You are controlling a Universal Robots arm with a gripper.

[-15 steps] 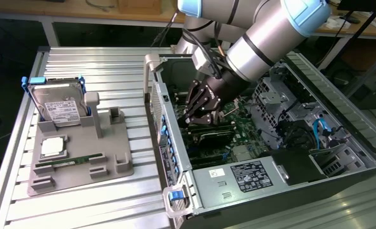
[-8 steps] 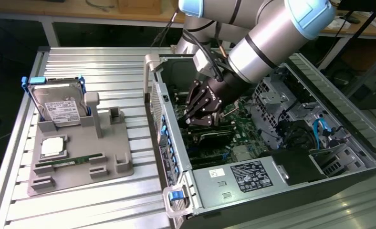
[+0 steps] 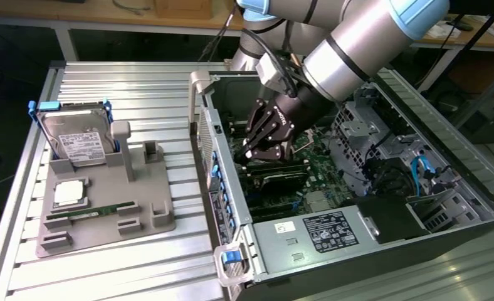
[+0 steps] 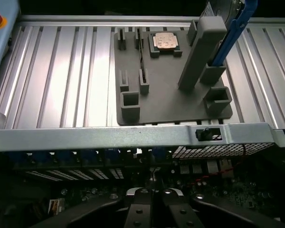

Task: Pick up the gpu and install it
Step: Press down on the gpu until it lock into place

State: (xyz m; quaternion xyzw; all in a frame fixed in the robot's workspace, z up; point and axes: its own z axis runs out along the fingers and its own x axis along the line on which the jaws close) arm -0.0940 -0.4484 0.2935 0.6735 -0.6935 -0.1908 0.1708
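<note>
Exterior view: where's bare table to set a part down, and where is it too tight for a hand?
Free: the ribbed table beyond the grey holder, and the strip between the holder and the computer case. Crowded: inside the case, where the gripper sits shut over the gpu, and the holder around the hard drive.

Lab: slatted aluminium bench (image 3: 130, 81) (wooden workbenches (image 3: 105, 15) behind).

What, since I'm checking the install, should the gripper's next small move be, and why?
Probably a gentle press straight down. The shut gripper sits right at the gpu, which already lies along the board inside the computer case. Whether the card is fully seated cannot be told.
</note>
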